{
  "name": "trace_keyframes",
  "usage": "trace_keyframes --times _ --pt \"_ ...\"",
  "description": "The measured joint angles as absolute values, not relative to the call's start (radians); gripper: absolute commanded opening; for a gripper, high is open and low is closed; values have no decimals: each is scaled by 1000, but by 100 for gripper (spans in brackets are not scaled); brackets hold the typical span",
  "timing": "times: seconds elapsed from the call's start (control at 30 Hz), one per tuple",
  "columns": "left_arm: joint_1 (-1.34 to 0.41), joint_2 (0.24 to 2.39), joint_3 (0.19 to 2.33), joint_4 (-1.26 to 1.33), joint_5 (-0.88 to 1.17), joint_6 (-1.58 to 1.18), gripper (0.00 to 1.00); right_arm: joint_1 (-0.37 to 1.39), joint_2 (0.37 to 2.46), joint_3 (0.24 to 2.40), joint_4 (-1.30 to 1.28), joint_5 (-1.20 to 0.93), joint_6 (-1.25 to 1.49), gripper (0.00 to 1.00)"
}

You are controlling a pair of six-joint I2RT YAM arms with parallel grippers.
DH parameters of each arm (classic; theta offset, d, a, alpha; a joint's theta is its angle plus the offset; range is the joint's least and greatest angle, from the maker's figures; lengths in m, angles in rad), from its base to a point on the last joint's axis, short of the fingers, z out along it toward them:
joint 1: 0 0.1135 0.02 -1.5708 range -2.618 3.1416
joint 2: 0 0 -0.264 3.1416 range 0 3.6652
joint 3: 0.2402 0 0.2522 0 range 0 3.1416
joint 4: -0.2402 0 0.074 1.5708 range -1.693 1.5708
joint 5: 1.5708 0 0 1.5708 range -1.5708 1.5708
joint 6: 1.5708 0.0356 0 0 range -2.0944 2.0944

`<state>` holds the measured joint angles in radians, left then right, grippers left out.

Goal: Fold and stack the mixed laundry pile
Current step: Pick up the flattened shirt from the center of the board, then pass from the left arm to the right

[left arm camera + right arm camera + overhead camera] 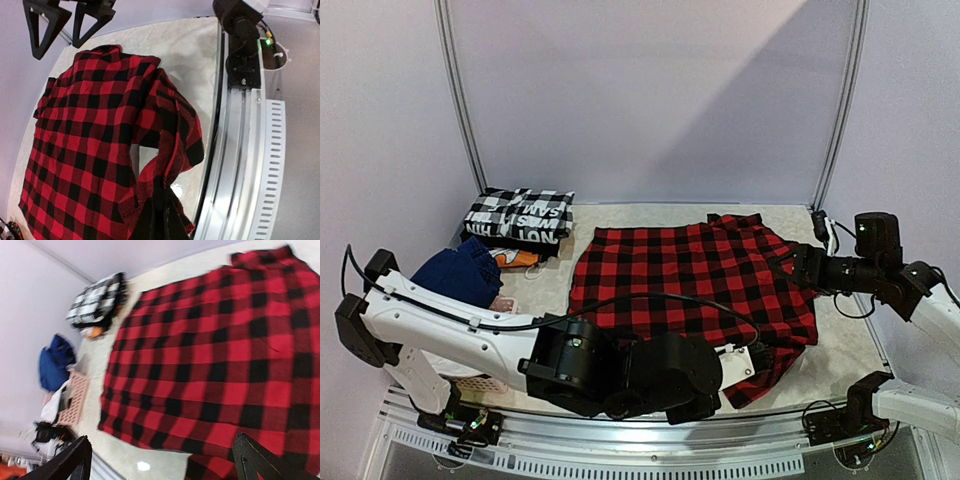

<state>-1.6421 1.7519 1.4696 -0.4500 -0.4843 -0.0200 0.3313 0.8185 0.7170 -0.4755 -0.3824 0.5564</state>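
Tabletop (640, 216), plaid shirt (690, 275) corner within closed left jaws

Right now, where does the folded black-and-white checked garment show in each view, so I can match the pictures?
Top external: the folded black-and-white checked garment lies upper left, just left of the red plaid shirt.
Left wrist: not visibly in it; the red plaid shirt fills most of the picture.
Right wrist: upper left, just off the shirt's upper-left corner.
Shared landmark: the red plaid shirt, seen in all three.
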Motion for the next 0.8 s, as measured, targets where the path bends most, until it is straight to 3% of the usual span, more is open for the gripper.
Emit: trace_keyframes --times 0.37,0.8 --pt "-1569 1719 1525 -578 -504 91 0 448 783 706 -166 -743 474 92" --pt "-1466 1698 1558 -704 -469 155 0 791 968 696 -29 -783 242 86"
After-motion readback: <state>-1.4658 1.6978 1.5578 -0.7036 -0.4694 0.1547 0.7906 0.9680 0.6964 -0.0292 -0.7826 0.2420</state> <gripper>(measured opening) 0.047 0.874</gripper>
